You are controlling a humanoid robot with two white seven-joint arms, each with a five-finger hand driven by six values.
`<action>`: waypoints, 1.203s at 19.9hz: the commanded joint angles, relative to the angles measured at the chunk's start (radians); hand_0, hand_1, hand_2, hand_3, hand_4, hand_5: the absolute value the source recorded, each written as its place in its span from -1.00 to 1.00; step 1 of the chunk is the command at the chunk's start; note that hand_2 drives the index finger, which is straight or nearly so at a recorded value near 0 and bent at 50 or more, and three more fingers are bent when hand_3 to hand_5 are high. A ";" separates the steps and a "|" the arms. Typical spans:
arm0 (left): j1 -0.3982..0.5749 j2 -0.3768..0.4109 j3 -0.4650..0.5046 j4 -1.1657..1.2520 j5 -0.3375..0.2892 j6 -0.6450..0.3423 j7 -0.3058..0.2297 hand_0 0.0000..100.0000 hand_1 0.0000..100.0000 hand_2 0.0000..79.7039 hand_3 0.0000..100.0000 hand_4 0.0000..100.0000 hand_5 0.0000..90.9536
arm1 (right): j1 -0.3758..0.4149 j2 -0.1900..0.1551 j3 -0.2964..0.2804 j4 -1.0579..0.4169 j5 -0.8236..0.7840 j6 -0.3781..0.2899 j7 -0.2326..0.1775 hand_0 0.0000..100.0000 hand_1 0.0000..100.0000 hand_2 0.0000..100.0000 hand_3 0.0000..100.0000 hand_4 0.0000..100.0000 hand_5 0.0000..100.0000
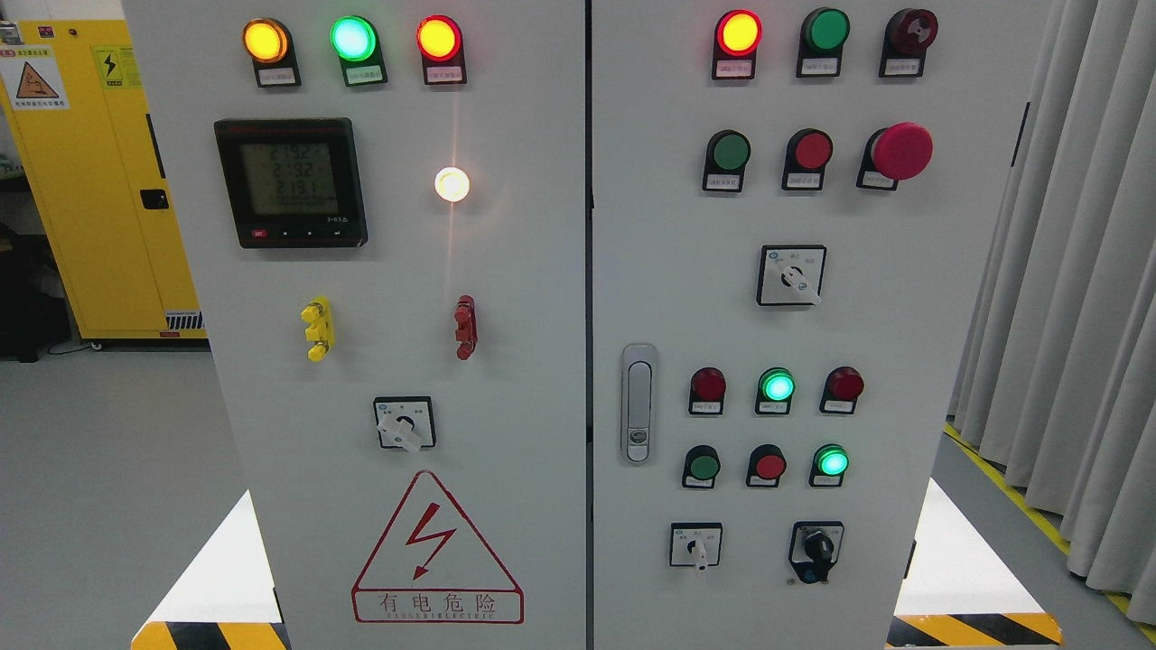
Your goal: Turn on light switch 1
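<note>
A grey electrical cabinet [542,379] with two doors is seen head-on, filling most of the head view. No robot hand or arm is seen anywhere, so the state of either hand cannot be told.

Which control is light switch 1 cannot be told, since the labels are too small to be read. A bright white lamp [452,184] is lit on the left door, at about 3 o'clock from the digital meter [291,181] and well apart from it. Above them, at 12 o'clock, a row of three lit lamps is set: an amber lamp [265,41], a green lamp [352,38] and a red-rimmed lamp [439,38]. Below the meter a yellow terminal block [317,329] and a red terminal block [465,327] are mounted, and at 6 o'clock from these a rotary selector [404,423] is placed just above a red triangular warning sign [437,551].

On the right door a large red mushroom button [900,151] is found at the upper right, with a second rotary selector [791,275] below it. A door handle [638,403] is fixed near the door's left edge. A black knob switch [817,549] is seen at the lower right of that door.

At 9 o'clock from the cabinet a yellow storage cabinet [99,181] is seen, and at 3 o'clock grey curtains [1075,271] are hung.
</note>
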 commanded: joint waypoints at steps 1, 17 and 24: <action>0.094 0.052 0.105 0.472 0.035 -0.128 -0.045 -1.00 -0.18 0.14 0.30 0.44 0.01 | 0.000 0.000 0.000 0.000 -0.029 0.001 0.001 -1.00 0.00 -0.92 -1.00 -1.00 -1.00; 0.059 0.050 0.093 1.405 0.024 -0.155 -0.311 -1.00 -0.24 -1.00 -0.93 -0.56 -1.00 | 0.000 0.000 0.000 0.000 -0.029 0.001 0.001 -1.00 0.00 -0.92 -1.00 -1.00 -1.00; -0.024 0.049 0.091 1.518 0.023 0.037 -0.427 -0.71 -0.33 -1.00 -1.00 -1.00 -1.00 | 0.000 0.000 0.000 0.000 -0.029 0.001 0.001 -1.00 0.00 -0.92 -1.00 -1.00 -1.00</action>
